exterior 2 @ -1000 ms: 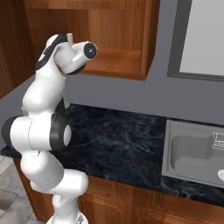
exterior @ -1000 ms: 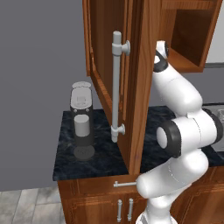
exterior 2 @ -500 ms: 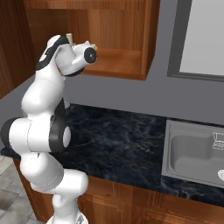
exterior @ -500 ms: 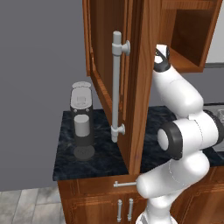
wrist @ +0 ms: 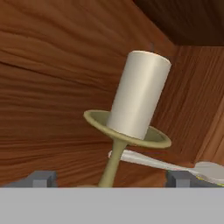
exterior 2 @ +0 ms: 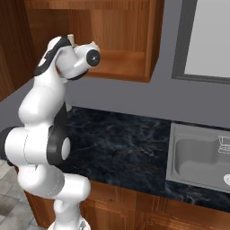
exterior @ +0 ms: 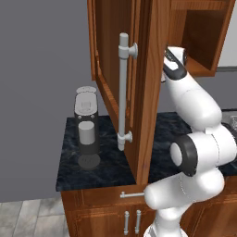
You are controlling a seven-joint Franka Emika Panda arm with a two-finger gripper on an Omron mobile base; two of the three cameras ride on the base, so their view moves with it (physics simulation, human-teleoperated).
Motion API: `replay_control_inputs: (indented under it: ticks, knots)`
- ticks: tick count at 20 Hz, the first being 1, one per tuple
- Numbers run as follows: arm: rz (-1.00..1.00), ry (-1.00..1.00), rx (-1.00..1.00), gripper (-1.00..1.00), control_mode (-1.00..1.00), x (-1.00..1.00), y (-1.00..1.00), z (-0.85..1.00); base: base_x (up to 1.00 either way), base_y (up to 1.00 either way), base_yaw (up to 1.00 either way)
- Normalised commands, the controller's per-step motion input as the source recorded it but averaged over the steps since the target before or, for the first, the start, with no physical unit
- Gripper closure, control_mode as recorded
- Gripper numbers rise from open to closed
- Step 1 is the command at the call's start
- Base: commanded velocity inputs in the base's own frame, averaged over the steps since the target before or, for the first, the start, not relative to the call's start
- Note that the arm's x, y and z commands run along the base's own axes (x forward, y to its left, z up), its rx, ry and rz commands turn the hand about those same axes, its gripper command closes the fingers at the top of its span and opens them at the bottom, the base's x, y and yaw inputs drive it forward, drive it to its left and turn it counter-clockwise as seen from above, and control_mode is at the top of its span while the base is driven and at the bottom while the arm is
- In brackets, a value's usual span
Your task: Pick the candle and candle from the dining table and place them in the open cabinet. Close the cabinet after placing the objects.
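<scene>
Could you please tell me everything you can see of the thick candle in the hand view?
The candle is a thick, smooth cream cylinder with a short dark wick at its top. It stands in a wide, shallow brass dish on a slim brass stem, whose foot is cut off below. In this rolled view it leans to the right; its true tilt cannot be told. Reddish-brown wood of the cabinet is all around it. The open gripper has a fingertip on each side of the stem, neither touching. A pale thin object lies behind the stem.
</scene>
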Motion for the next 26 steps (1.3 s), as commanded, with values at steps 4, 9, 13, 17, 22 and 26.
replay_control_inputs:
  ticks: [4, 9, 13, 17, 22, 26]
  knots:
    - [-0.15, 0.08, 0.06, -1.00, -1.00, -0.44, -0.46, 0.09, 0.00, 0.00, 0.00]
    - [-0.18, 0.06, 0.08, -1.00, -1.00, -0.62, -0.40, 0.29, 0.00, 0.00, 0.00]
    - [-0.16, 0.00, 0.06, -1.00, -1.00, -0.90, -0.26, 0.36, 0.00, 0.00, 0.00]
    - [-0.11, 0.00, 0.00, -1.00, -1.00, -1.00, -0.13, 0.22, 0.00, 0.00, 0.00]
    - [-0.08, 0.00, 0.00, -1.00, -1.00, -1.00, -0.09, 0.02, 0.00, 0.00, 0.00]
    - [-0.06, -0.01, 0.00, -1.00, -1.00, -1.00, -0.02, 0.00, 0.00, 0.00, 0.00]
